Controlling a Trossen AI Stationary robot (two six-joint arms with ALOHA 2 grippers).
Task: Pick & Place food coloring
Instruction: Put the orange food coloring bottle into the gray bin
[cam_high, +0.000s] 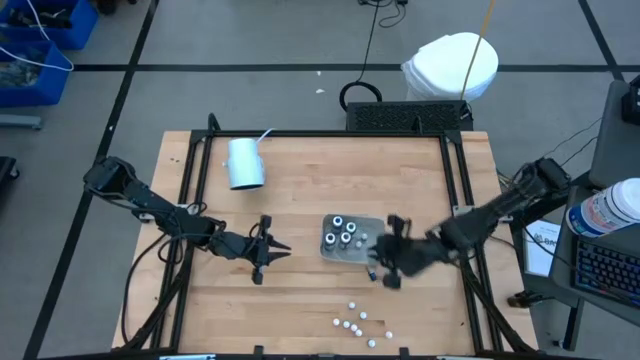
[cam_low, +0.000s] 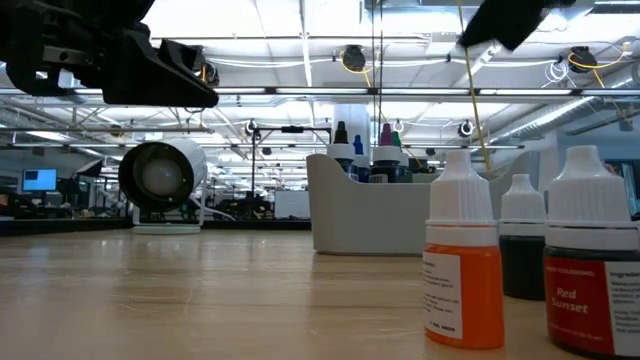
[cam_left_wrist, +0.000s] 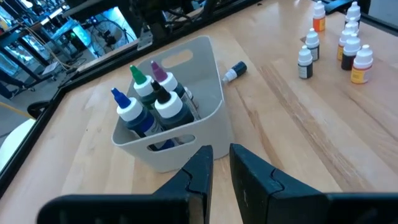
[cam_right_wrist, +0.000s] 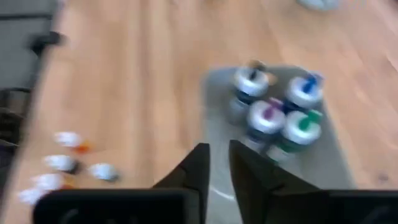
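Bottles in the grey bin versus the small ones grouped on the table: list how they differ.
The bottles in the bin are bigger, with dark contents and coloured tips; the small bottles have plain white caps, some over orange liquid. The first stand packed inside the grey bin; the second stand loose on the bare table. Both groups are upright dropper bottles.

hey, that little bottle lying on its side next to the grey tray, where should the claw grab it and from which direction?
Grip the lying bottle across its body, coming straight down from above. It lies flat beside the tray, so its round sides are exposed; the white cap end looks too narrow.
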